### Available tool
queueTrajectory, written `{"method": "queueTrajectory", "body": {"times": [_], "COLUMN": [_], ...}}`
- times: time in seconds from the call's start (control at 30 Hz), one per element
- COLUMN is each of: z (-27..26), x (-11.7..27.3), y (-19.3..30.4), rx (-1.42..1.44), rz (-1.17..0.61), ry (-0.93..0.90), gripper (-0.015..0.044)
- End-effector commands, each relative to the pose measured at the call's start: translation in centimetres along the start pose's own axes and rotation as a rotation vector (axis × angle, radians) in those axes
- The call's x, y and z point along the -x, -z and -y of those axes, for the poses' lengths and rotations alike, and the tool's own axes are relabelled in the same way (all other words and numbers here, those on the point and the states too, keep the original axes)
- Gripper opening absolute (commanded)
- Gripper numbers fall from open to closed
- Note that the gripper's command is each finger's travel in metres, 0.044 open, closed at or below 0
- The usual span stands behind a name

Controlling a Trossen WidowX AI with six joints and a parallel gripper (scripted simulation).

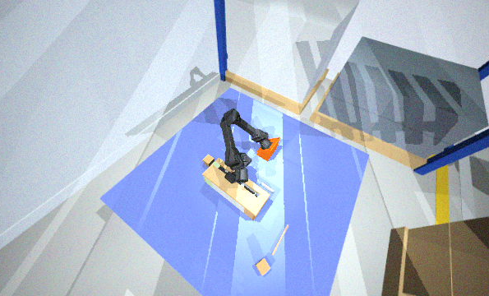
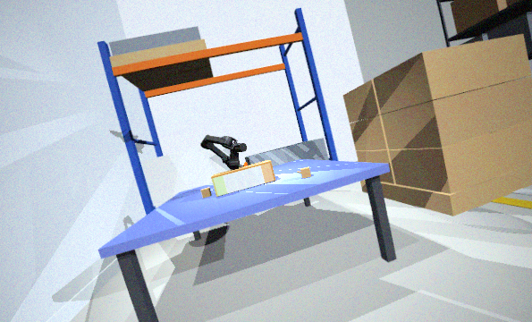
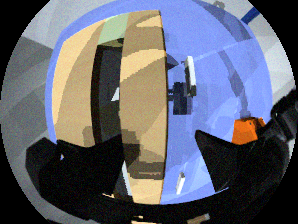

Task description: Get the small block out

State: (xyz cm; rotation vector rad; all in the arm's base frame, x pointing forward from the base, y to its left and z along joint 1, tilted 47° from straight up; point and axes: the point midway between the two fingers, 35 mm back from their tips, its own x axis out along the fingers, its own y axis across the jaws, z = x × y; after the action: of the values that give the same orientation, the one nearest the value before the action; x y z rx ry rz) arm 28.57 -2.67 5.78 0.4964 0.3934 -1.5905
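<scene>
The long wooden box (image 1: 254, 203) (image 2: 243, 179) (image 3: 142, 95) stands on the blue table (image 1: 330, 164) (image 2: 158, 224) (image 3: 215, 30). Its top has a long dark slot. One end is pale green; the other end of its front is wood-coloured. I cannot make out a block on the shelf inside. A small wooden cube (image 1: 208, 160) (image 2: 206, 192) lies outside the box, near the green end. My gripper (image 1: 236, 178) (image 3: 164, 133) is open and empty, above the box. In the wrist view its fingers straddle the box's back top strip, the left one over the slot. The box hides the fingers in the exterior view.
Another wooden cube (image 1: 263, 266) (image 2: 305, 172) and a thin stick (image 1: 280, 240) lie beyond the box's wood-coloured end. An orange piece (image 1: 268, 150) (image 3: 246, 131) is at the arm's base. A thin white bar (image 1: 266, 187) (image 3: 190, 75) is behind the box.
</scene>
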Motion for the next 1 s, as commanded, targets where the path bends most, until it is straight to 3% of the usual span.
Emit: {"method": "queueTrajectory", "body": {"times": [0.0,0.97], "z": [-0.1,-0.1], "x": [0.0,-0.2], "y": [-0.1,-1.2], "rx": [0.000,0.000], "rz": [0.003,0.003], "ry": [-0.006,-0.006], "gripper": [0.0400,0.0400]}}
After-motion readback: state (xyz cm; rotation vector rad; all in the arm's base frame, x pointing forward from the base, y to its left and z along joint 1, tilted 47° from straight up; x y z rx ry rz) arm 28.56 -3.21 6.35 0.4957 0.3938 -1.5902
